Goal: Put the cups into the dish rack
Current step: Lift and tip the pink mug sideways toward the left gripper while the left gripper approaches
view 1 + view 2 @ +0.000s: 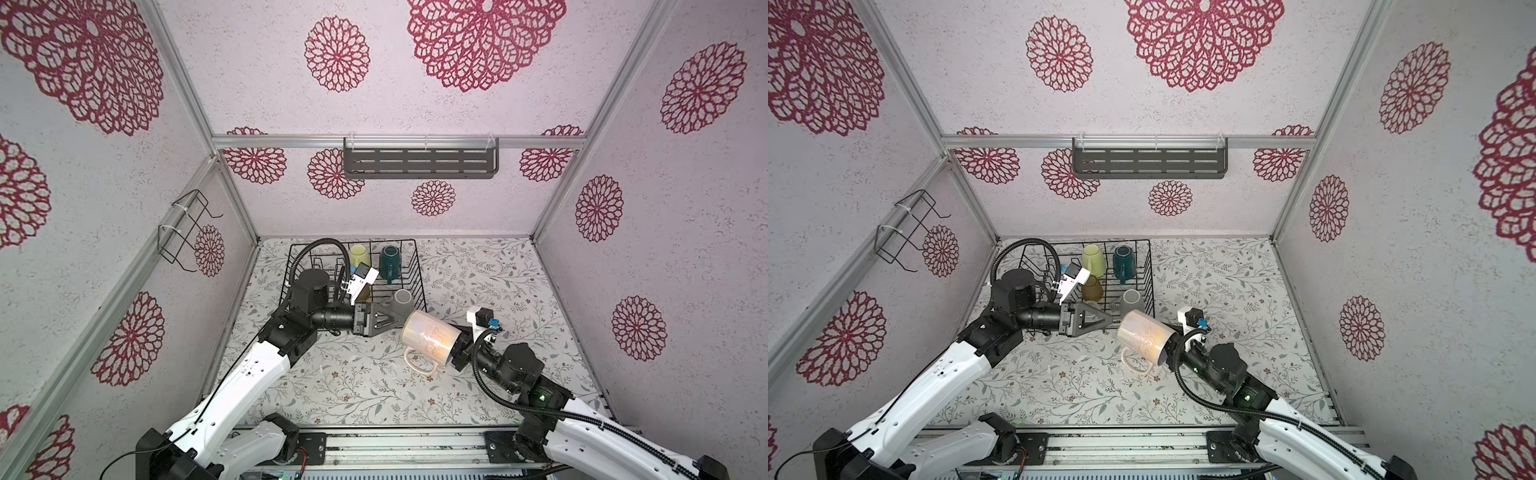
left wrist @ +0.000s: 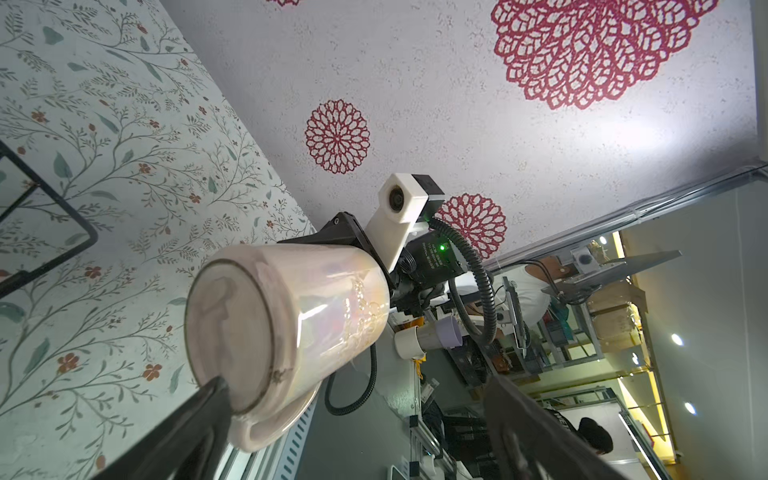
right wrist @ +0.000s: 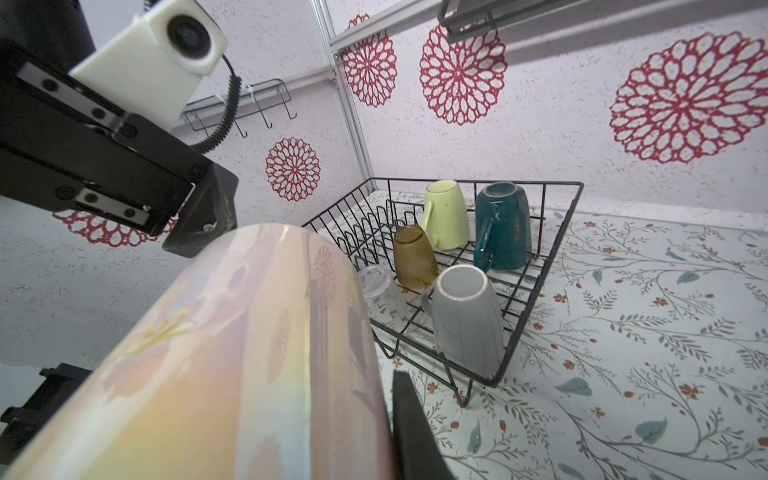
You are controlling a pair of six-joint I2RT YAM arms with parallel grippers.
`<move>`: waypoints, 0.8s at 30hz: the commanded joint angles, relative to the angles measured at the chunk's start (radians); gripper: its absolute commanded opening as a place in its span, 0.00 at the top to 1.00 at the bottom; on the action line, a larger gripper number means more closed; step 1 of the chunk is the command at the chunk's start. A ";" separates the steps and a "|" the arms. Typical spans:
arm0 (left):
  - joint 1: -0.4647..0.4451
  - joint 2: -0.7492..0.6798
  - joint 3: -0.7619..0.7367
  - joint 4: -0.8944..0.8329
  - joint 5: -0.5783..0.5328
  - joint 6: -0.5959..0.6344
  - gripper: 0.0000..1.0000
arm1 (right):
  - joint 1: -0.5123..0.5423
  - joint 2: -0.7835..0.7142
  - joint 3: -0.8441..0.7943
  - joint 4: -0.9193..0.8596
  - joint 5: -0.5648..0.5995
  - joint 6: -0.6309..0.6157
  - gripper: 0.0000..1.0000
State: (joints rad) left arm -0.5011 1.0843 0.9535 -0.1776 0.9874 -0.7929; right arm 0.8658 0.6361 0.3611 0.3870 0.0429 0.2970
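Observation:
My right gripper (image 1: 452, 350) is shut on the rim wall of the pink mug (image 1: 430, 340), held on its side above the table, base toward the left arm and handle hanging down. One of its fingers (image 3: 411, 419) lies along the mug's outside. My left gripper (image 1: 400, 321) is open at the mug's base, and one of its fingers (image 2: 208, 411) sits by the base edge (image 2: 249, 316). The dish rack (image 3: 478, 180) holds, all upside down, the yellow-green mug (image 3: 446, 216), teal mug (image 3: 503, 228), amber tumbler (image 3: 415, 257), clear glass (image 3: 380, 291) and grey mug (image 3: 465, 320).
A dark grey slotted shelf (image 1: 419, 164) hangs on the back wall. A small bent wire holder (image 1: 185, 226) is fixed to the left wall. The rack (image 1: 417, 274) stands at the table's back left. A metal rail (image 1: 395, 444) runs along the front edge.

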 commanded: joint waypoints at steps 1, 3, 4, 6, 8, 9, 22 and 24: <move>0.000 0.005 0.020 -0.073 -0.031 0.048 0.01 | -0.002 -0.008 0.066 0.268 -0.021 -0.016 1.00; 0.000 0.017 0.016 -0.065 -0.021 0.040 0.01 | -0.002 0.006 0.077 0.274 -0.020 -0.018 1.00; -0.001 0.023 0.014 -0.063 -0.024 0.040 0.01 | -0.001 0.016 0.083 0.279 -0.024 -0.020 1.00; -0.003 0.029 0.011 -0.057 -0.029 0.036 0.01 | -0.001 0.036 0.098 0.282 -0.027 -0.022 1.00; -0.007 0.031 -0.007 0.008 -0.004 0.000 0.01 | -0.001 0.061 0.110 0.296 -0.042 -0.027 1.00; -0.013 0.031 -0.019 0.051 0.011 -0.020 0.01 | -0.001 0.072 0.112 0.312 -0.050 -0.024 1.00; -0.040 0.076 -0.024 0.112 0.045 -0.039 0.00 | -0.001 0.197 0.174 0.462 -0.255 -0.010 1.00; -0.040 0.079 -0.024 0.104 0.039 -0.037 0.01 | -0.001 0.196 0.169 0.477 -0.246 -0.010 1.00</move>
State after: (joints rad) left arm -0.5117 1.1469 0.9367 -0.0986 0.9703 -0.8162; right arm 0.8516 0.8478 0.4450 0.5907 -0.1211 0.2703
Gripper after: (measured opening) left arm 0.995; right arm 0.129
